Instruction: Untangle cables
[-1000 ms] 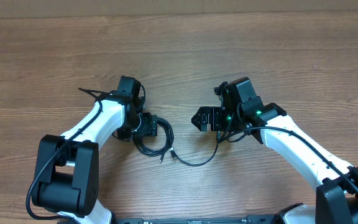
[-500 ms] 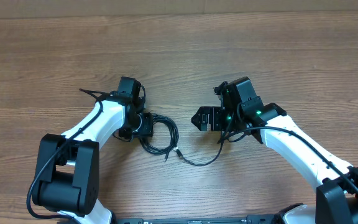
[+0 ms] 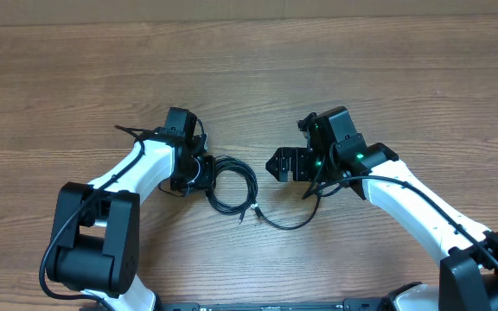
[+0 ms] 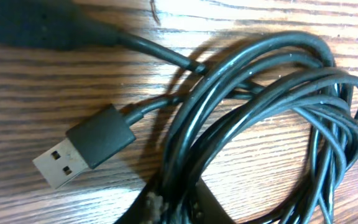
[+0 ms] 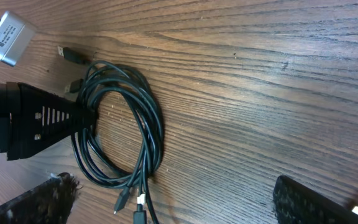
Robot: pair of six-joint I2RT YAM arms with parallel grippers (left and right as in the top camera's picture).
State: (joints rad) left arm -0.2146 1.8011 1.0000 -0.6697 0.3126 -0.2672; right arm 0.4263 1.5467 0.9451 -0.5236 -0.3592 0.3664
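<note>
At table (image 3: 249, 69) centre: cables (image 5: 156, 134) coiled flat, plug ends loose.
Left gripper (image 3: 204, 171): fingers pinched together on the cables' near edge.
Right gripper (image 3: 275, 165): fingers wide apart, holding nothing, near the cables.

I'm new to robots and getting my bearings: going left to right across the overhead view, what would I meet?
Left arm, left end effector, coiled cables, right end effector, right arm.
</note>
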